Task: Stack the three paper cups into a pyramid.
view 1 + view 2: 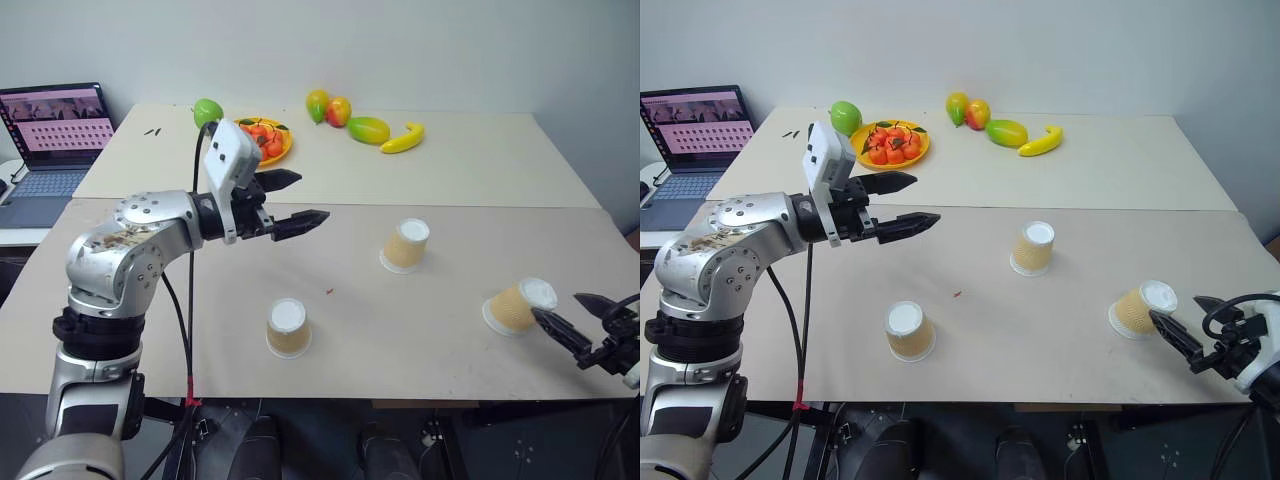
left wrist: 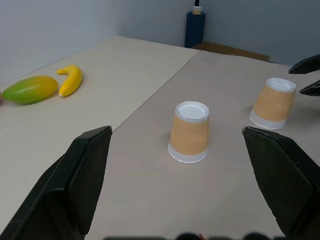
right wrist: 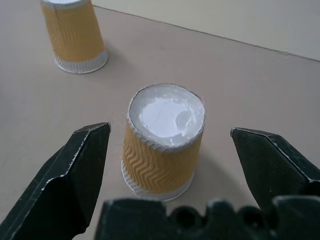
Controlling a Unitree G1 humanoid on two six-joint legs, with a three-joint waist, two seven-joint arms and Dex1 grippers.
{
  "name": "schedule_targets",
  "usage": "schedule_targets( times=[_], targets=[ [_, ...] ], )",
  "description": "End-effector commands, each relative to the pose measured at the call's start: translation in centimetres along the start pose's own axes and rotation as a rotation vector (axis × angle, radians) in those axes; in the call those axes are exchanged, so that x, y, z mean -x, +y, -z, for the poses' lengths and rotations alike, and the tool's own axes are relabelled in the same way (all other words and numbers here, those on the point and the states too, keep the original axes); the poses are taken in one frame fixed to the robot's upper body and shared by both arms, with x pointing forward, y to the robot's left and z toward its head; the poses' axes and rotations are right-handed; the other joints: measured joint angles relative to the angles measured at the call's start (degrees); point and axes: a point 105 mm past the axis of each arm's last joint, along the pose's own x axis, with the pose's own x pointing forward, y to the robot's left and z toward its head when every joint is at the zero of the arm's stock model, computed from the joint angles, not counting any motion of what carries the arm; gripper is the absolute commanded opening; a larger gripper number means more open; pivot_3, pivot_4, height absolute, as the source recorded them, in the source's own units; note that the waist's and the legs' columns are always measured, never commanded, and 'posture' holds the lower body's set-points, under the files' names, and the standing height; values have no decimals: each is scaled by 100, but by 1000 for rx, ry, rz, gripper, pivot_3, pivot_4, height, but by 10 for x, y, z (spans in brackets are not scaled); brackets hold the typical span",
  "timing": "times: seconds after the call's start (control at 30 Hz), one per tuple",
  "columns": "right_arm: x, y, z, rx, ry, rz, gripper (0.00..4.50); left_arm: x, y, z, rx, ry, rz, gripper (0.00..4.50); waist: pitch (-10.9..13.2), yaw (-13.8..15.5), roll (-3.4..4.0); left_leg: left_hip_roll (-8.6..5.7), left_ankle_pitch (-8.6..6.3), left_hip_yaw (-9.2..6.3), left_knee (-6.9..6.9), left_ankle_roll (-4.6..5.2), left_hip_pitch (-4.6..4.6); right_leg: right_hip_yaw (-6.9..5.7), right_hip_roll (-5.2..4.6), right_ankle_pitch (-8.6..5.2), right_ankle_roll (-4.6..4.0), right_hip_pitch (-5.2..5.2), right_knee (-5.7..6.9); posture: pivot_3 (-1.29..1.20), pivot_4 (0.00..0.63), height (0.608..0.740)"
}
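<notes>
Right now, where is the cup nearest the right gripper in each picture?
Left eye view: cup at right, beside right gripper.
Right eye view: right, low.
Left wrist view: upper right.
Right wrist view: centre, between open fingers.
Shared landmark: middle cup.

Three cups point(image 1: 405, 245) apart on table point(image 1: 470, 170)

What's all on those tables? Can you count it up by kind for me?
Paper cups: 3
Loose fruit: 5 (green apple, two mangoes, long mango, banana)
Plate of red fruit: 1
Laptop: 1
Total: 10
</notes>
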Motion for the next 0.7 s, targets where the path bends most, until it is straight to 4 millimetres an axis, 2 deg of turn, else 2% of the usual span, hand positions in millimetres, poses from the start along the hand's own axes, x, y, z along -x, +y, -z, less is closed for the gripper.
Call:
schedule_targets(
  times=[0.03,0.37,0.47,0.57,0.7],
  targets=[
    [-4,-3,-5,33,-37,11,4500,3,-1,-15,-53,-23,0,4472,0,5,0,0,0,0,0,0,0,0,0,0,0,0,0,0,150,732],
    [-32,-4,0,20,-47,-29,4500,10,3,-18,-70,-10,-29,4472,0,10,0,0,0,-1,-1,0,0,-1,1,0,0,0,1,0,150,732],
    [-37,-7,-2,21,-53,-28,3780,11,3,-18,-71,-9,-39,4500,0,14,1,0,0,-1,-1,0,0,0,1,0,0,0,1,0,150,732],
    [-39,-6,-2,36,-49,-32,2804,12,2,-17,-70,-8,-43,4500,0,22,1,0,0,-1,-1,-1,-1,-1,0,0,0,0,1,0,150,732],
    [-40,-4,-12,53,-56,-44,2804,12,1,-16,-66,-7,-43,4500,0,19,1,0,0,-1,1,-1,0,-1,0,0,0,1,1,0,150,732]
  ],
)
